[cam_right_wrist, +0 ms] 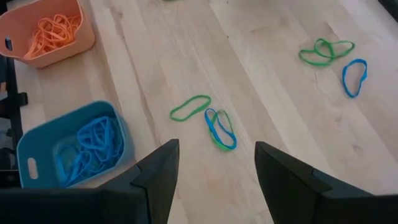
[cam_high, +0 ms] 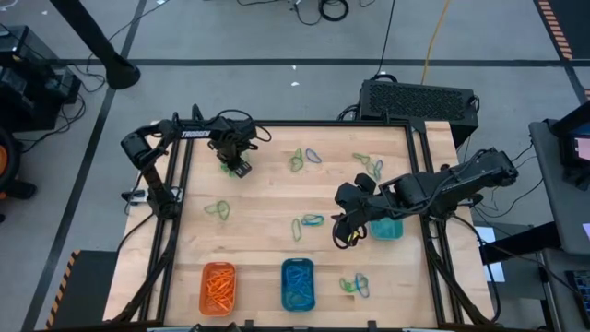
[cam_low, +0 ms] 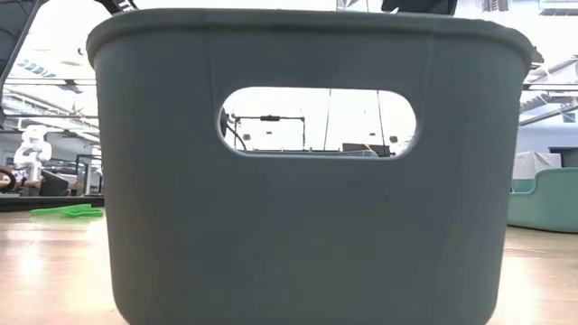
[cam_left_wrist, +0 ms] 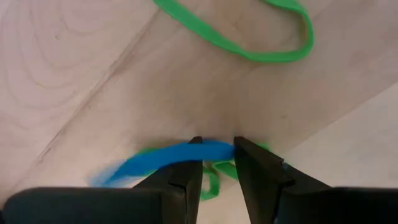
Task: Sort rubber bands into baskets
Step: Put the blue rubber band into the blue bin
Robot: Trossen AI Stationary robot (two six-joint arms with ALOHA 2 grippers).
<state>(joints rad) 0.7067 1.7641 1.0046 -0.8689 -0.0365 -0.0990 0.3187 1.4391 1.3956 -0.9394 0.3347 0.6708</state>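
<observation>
Near edge of tabletop [cam_high: 267,258]: orange basket [cam_high: 218,287] loaded with orange bands, blue basket [cam_high: 298,284] loaded with blue bands, both side by side, apparently parked within reach of either arm. Loose blue-and-green cluster [cam_high: 355,284] just right of the blue basket, not yet sorted.

Middle zone: right claw [cam_high: 348,232] held above the wood, fingers half open, nothing between them. Teal basket [cam_high: 386,227] just beside that claw, partly under the arm. In the right wrist view, a green loop [cam_right_wrist: 189,107] and a blue-green overlapping pair [cam_right_wrist: 221,129] on the wood ahead; likely next candidates. Green pair [cam_high: 218,210] at left centre.

Far zone: left claw [cam_left_wrist: 217,163] pressed down at the tabletop, fingers nearly closed, pinching a blue band [cam_left_wrist: 168,158] that lies over a green band [cam_left_wrist: 214,180]; low approach probably chosen to separate the thin loop from the wood. Second green band [cam_left_wrist: 249,37] beyond it, untouched. More mixed bands [cam_high: 304,159] and [cam_high: 369,166] toward the far edge.

Readable writing: "TROSSEN" in white on the left arm [cam_high: 194,135]. No other legible labels.
</observation>
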